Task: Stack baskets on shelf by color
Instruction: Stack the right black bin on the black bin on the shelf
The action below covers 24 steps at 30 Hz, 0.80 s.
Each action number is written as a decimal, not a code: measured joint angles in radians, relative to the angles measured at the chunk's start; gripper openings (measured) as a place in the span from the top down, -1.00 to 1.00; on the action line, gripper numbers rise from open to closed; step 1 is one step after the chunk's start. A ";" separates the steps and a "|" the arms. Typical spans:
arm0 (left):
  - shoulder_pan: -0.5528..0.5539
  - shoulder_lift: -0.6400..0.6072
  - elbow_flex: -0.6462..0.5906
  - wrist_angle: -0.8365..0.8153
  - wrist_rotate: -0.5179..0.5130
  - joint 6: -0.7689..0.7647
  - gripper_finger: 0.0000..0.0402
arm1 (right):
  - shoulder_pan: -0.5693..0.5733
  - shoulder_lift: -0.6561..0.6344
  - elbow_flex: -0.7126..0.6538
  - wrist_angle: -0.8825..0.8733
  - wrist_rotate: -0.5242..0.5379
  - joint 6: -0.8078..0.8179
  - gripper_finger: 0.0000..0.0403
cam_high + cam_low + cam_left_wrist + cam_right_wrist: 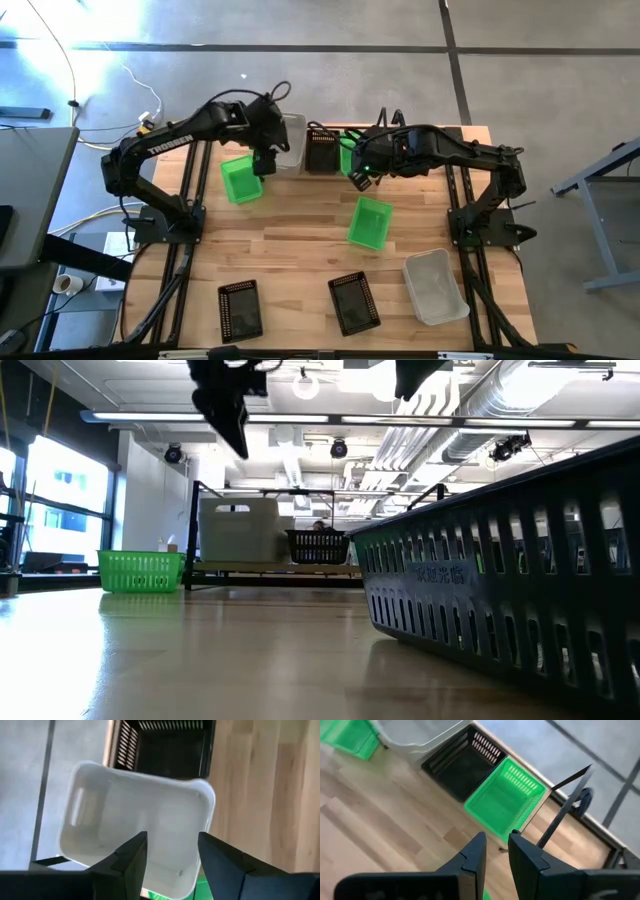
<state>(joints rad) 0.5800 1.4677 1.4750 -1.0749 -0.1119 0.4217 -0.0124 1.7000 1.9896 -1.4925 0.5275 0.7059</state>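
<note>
Left gripper point(268, 152) over whitish basket point(289, 141) on shelf point(270, 572), fingers spread, empty: placement apparently done. Right gripper point(360, 178) narrow gap, empty. Next: fetch green basket point(370, 222).

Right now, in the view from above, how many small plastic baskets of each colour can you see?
Bright green plastic baskets: 3
Black perforated plastic baskets: 3
Translucent whitish-grey plastic baskets: 2
Total: 8
</note>
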 joint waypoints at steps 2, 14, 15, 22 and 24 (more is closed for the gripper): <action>0.000 -0.001 0.044 -0.025 0.001 -0.021 0.20 | 0.002 0.000 -0.003 0.001 -0.034 0.000 0.67; -0.007 -0.125 0.089 -0.051 0.262 -0.154 0.33 | 0.061 0.005 -0.102 0.020 -0.294 0.056 0.67; -0.013 -0.133 0.089 -0.051 0.265 -0.160 0.34 | 0.071 0.005 -0.115 0.021 -0.304 0.074 0.67; -0.056 -0.235 -0.017 -0.034 0.264 -0.210 0.34 | 0.147 0.005 -0.208 0.067 -0.423 0.188 0.67; -0.072 -0.265 -0.055 -0.020 0.263 -0.233 0.33 | 0.175 0.004 -0.231 0.093 -0.456 0.202 0.67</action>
<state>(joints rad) 0.5078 1.2028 1.4203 -1.0949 0.1506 0.1883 0.1623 1.7044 1.7581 -1.4000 0.0714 0.9078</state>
